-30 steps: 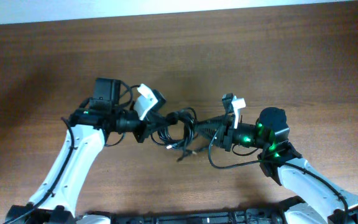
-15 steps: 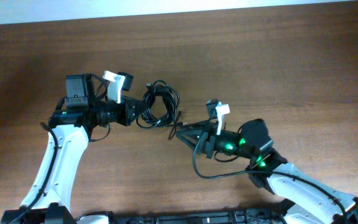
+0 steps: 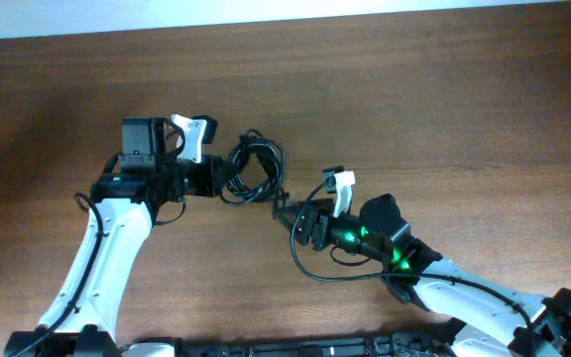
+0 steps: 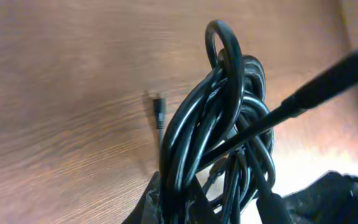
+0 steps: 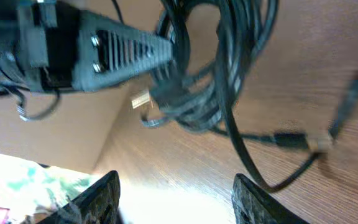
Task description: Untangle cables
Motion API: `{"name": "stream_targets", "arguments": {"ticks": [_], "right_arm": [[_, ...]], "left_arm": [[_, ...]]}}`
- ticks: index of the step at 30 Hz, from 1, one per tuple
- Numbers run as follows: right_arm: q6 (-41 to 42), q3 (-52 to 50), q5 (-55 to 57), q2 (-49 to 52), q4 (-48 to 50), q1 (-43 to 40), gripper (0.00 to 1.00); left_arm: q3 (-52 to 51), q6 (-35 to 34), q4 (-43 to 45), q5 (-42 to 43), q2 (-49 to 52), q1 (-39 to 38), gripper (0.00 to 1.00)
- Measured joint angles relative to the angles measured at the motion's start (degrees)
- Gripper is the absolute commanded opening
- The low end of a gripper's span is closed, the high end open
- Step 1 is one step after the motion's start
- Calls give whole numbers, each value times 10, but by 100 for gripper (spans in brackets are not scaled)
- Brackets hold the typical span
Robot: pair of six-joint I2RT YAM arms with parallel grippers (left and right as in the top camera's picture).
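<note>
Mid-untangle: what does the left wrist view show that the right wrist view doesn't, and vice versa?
Only the left wrist: the cable coil with its loops close up, one straight cord crossing them, and a small plug end hanging from the coil above the wooden table. Only the right wrist: the left gripper shut on the coil, the right gripper open and empty, and a metal plug tip. Both: the coil over the table; a blurred cord end in the right wrist view may be that same plug.
</note>
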Motion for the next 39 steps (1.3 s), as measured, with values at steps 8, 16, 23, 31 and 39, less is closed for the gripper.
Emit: {"name": "stream_targets", "arguments": {"ticks": [8,16,23,31,39], "right_arm": [[-33,0,7,1,-8,0,54],[-20,-2,8,6,81,0,56],[13,-1,12,6,57,0,41],[48,-1,65,6,48,0,71],[236,-1,85,6,30,0,45]], "left_arm": [[0,-131,8,-54,0,0,0],[0,-81,9,-61,0,-10,0],[0,-68,49,-110,0,-131,0],[0,-68,49,-137,-1,-151,0],[0,-31,49,-198,-31,-158,0]]}}
